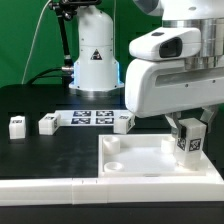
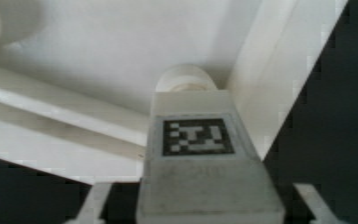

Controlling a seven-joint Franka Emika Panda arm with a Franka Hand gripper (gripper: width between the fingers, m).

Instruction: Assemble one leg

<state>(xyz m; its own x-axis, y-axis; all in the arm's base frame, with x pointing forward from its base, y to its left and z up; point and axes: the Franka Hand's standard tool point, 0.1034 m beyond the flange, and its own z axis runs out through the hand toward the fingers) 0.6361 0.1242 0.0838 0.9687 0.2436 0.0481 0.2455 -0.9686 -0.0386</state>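
The pincer [image 1: 188, 136] is clamped on the leg [image 2: 197, 160], its fingers [image 2: 92, 206] pressed against the two flanks. The leg is a stubby, matte white plastic post with squared sides. It stands upright, long axis vertical, with its tagged face towards the exterior camera. Its rounded tip [image 2: 188, 78] points down at the panel [image 1: 150, 162], near the corner at the exterior view's right; whether tip and panel touch cannot be told. The panel is flat, smooth and white, with round sockets [image 1: 112, 145], and lies on the black worktop [image 1: 40, 150]
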